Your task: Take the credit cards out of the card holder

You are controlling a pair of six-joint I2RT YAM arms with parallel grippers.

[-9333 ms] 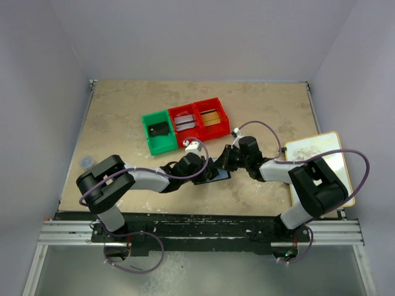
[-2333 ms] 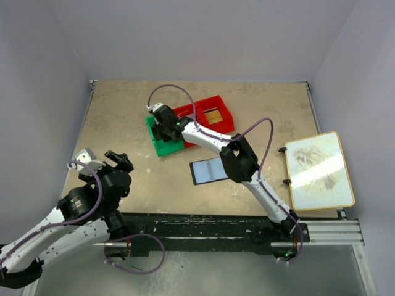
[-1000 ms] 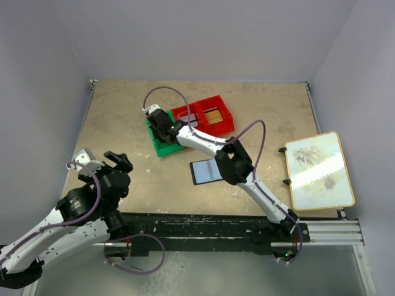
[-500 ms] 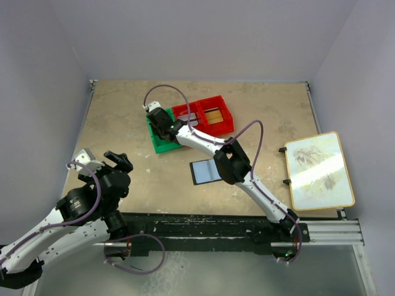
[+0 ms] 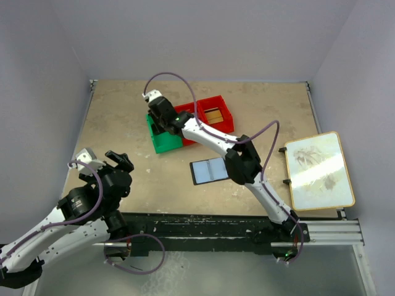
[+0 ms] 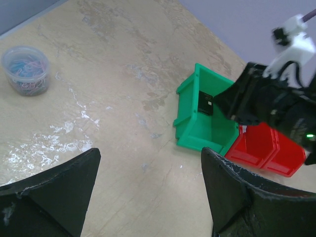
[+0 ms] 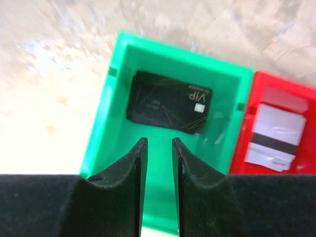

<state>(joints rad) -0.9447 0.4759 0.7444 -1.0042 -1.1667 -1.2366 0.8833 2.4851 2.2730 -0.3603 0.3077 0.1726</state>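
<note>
The card holder (image 5: 208, 171) lies open on the table, pale inner faces up, apart from both grippers. A black credit card (image 7: 168, 108) lies flat in the green bin (image 7: 224, 143), also visible as the black card (image 6: 206, 103) in the left wrist view. My right gripper (image 7: 159, 143) hovers over that bin with its jaws a little apart and nothing between them; from above the right gripper (image 5: 159, 114) covers the bin's far end. A silver card (image 7: 274, 138) and a gold card (image 5: 213, 115) lie in the red bins. My left gripper (image 6: 150, 153) is open and empty.
The green bin (image 5: 163, 140) and red bins (image 5: 213, 122) stand side by side at the table's middle back. A gold-framed board (image 5: 320, 171) lies at the right edge. A clear tub of coloured bits (image 6: 25, 69) sits at the left. The left gripper (image 5: 118, 160) rests near the front left.
The right gripper has lifted back from the green bin and its jaws have parted a little. The black card stays in the bin. The left arm has risen and its gripper has opened.
</note>
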